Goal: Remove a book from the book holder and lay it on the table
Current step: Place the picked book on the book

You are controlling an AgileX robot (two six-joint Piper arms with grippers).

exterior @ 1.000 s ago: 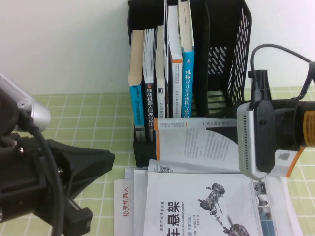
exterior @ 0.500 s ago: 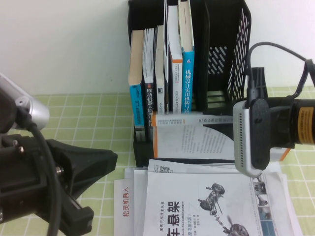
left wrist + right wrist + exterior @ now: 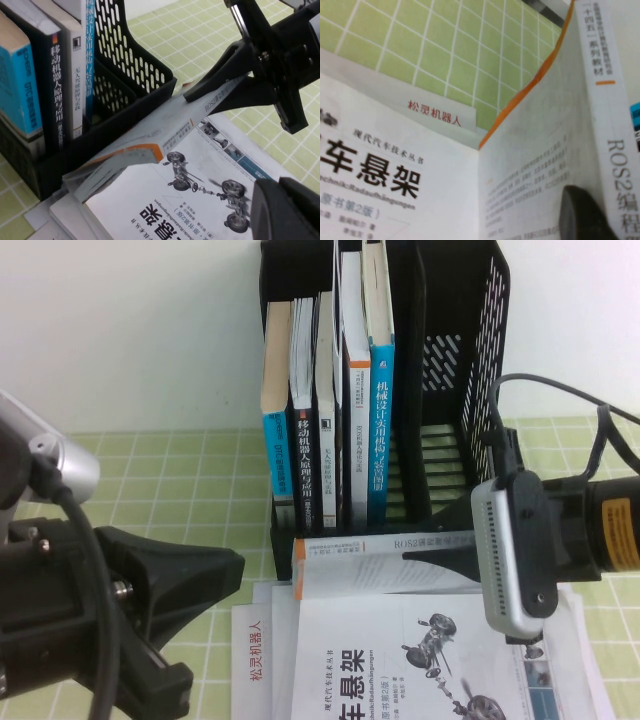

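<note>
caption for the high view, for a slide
Right claw grips the book above the table's stack; left claw waits.

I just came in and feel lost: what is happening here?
The right claw is shut on the ROS2 book, holding it in front of the black book holder, above the white car-suspension book on the green checked table. The left claw waits at the left, holding nothing.

The book (image 3: 380,565) in front of the holder (image 3: 455,370) has a smooth paper cover. The holder looks like matt black perforated plastic. The table (image 3: 170,490) is covered with green checked cloth.
</note>
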